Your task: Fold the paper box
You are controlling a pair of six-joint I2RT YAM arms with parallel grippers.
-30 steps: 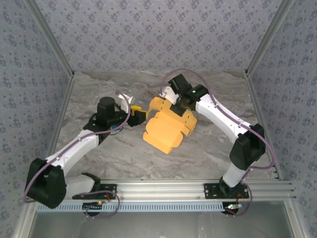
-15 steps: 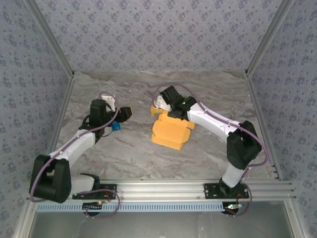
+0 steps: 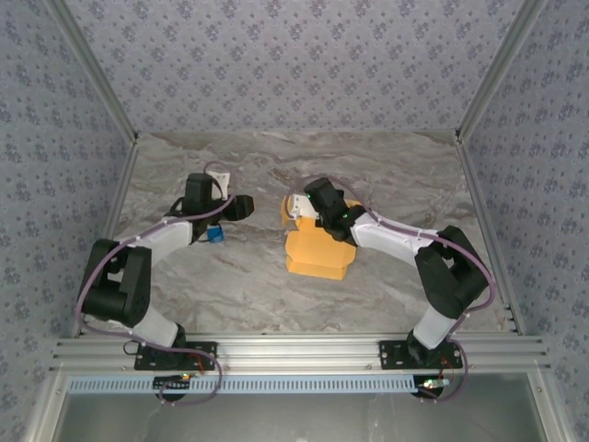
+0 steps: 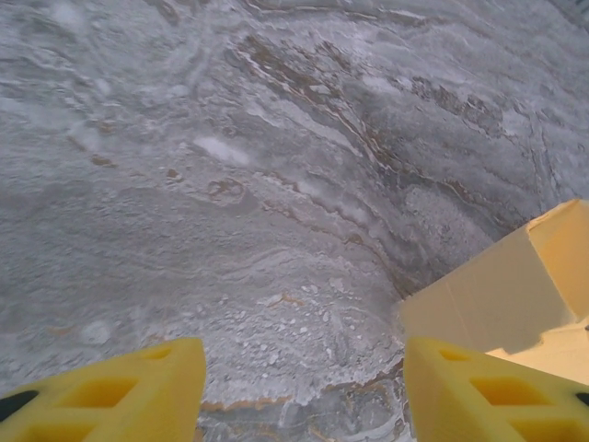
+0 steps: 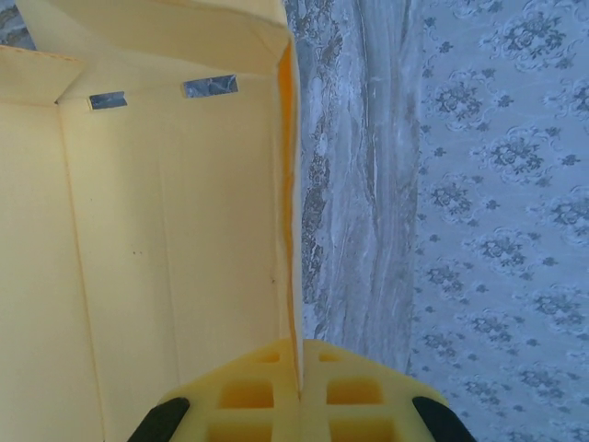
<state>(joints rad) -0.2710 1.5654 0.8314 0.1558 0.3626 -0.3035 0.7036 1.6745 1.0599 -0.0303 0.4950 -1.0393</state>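
At table (image 3: 386, 166) centre, top view: paper box (image 3: 317, 256) partly formed, right gripper (image 3: 299, 214) at its far wall. Blue cube (image 3: 215, 236) sits left, well apart from the box, no obstacle. Left wrist: left gripper (image 4: 304, 387) moderately wide, empty, box corner just off one finger. Right wrist: jaws pinched shut on a side wall's edge. Suggest holding that wall upright while left tucks flaps.

blue cube (image 3: 214, 236): on table | table (image 3: 396, 170): grey marble | walls (image 3: 276, 64): patterned
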